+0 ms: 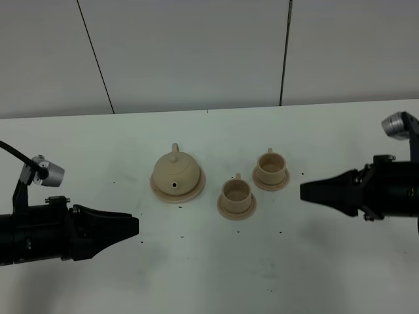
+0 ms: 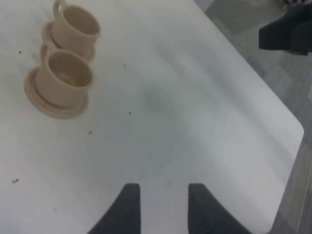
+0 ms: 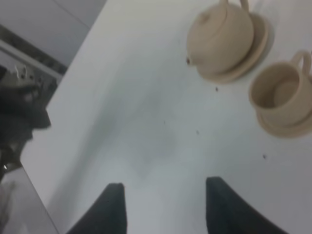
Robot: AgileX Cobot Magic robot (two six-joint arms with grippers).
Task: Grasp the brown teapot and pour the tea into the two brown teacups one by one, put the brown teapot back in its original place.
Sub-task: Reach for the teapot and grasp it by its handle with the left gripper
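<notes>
From above, the teapot [image 1: 175, 173] sits upright on its saucer [image 1: 198, 188], a little left of centre on the table [image 1: 196, 275]. Its spout faces the robot and its loop handle is on the far side. The near cup [image 1: 236, 191] and far cup [image 1: 270, 165] stand just to its right. The left pincer [image 1: 134, 226] and right pincer [image 1: 304, 190] hang low and level, pointing inward, both well apart from the crockery. Nothing is grasped yet, so reaching for the teapot is the step in hand. The handle looks awkward to reach from here. The arm should come round or over it, clamp squarely, and lift without tilting so the lid stays on.

Left wrist view: the jaws are apart with nothing between them. Bare table lies below and both cups sit off to one side.

Right wrist view: the jaws are wide apart and empty, with the teapot and one cup ahead.
</notes>
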